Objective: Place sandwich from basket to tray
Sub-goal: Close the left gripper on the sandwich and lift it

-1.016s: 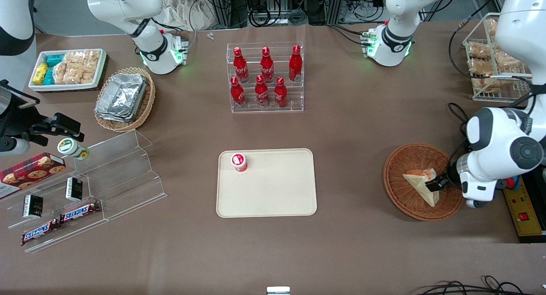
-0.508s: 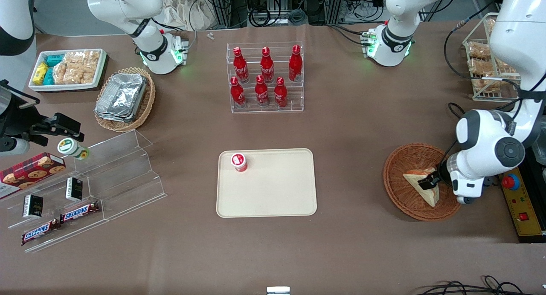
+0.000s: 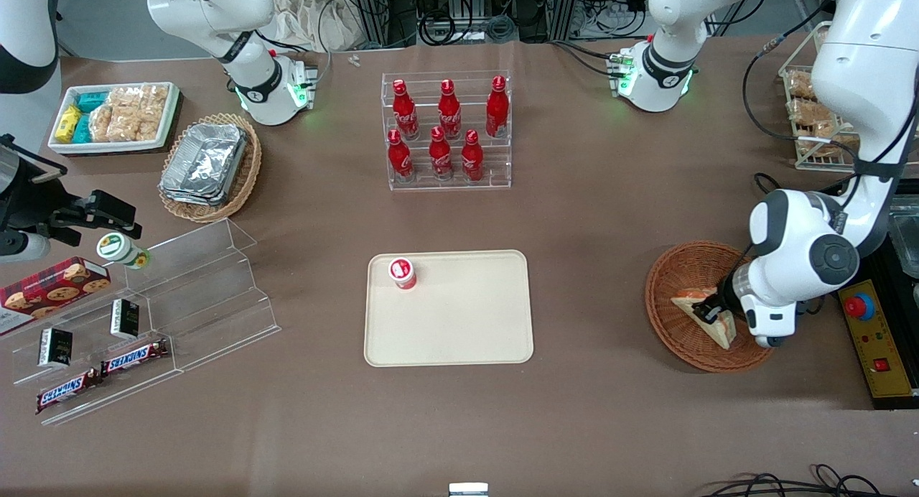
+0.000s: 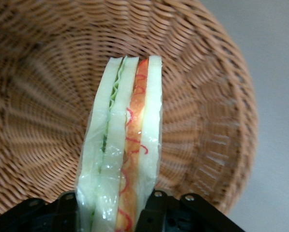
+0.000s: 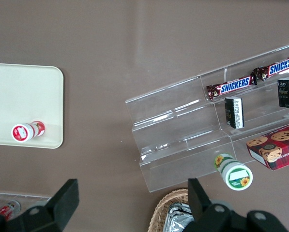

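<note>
End effector (image 3: 708, 312): sitting inside the round wicker basket at the working arm's end of the bench, its fingers (image 4: 154, 212) clamped on the sandwich.
Sandwich (image 3: 702, 314): lying in the basket, held at its broad end; the wrist view is showing the wedge (image 4: 122, 150) standing on edge between the two black fingers, with clear wrap over pale bread, green filling on one side and red filling on the other.
Basket (image 3: 675, 267): resting on the brown bench, reddish-brown weave; its inner wall (image 4: 47, 96) is filling the wrist view around the sandwich.
Tray (image 3: 459, 324): lying flat at mid-bench, well apart from the basket, toward the parked arm's end from it.
Red-capped cup (image 3: 403, 273): standing on the tray near the tray corner that is farther from the front camera and toward the parked arm's end.
Bottle rack (image 3: 446, 131): a clear stepped stand carrying six red bottles, farther from the front camera than the tray.
Foil containers (image 3: 203, 163): stacked in a lighter tan oval basket toward the parked arm's end.
Clear stepped shelf (image 3: 179, 296): carrying snack bars and small dark packets, toward the parked arm's end, nearer to the front camera than the foil containers.
</note>
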Motion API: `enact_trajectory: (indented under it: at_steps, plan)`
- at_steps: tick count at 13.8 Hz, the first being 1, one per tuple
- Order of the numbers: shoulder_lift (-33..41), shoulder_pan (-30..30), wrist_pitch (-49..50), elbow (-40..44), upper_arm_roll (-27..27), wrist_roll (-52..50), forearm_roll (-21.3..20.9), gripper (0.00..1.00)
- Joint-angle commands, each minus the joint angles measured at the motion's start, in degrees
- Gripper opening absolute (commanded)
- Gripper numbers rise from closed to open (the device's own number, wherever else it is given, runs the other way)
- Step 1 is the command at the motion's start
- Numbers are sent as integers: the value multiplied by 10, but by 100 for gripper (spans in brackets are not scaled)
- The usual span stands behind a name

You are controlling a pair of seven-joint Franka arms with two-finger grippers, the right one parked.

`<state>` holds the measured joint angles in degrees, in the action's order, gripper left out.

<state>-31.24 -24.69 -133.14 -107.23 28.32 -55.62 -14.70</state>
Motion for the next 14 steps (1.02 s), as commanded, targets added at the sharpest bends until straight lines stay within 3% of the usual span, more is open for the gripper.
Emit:
enact_trajectory:
  at_steps: [1,3,7,9,12,14]
  plan:
    - [9,6,9,20,0,-24,-7,0]
    - [28,24,78,56,0,-19,-8,0]
    - [31,125,311,238,-34,-8,4,0]
    - [38,154,392,304,-34,47,18,0]
    - [43,190,444,376,-31,177,49,0]
    - [44,192,446,380,1,208,64,0]
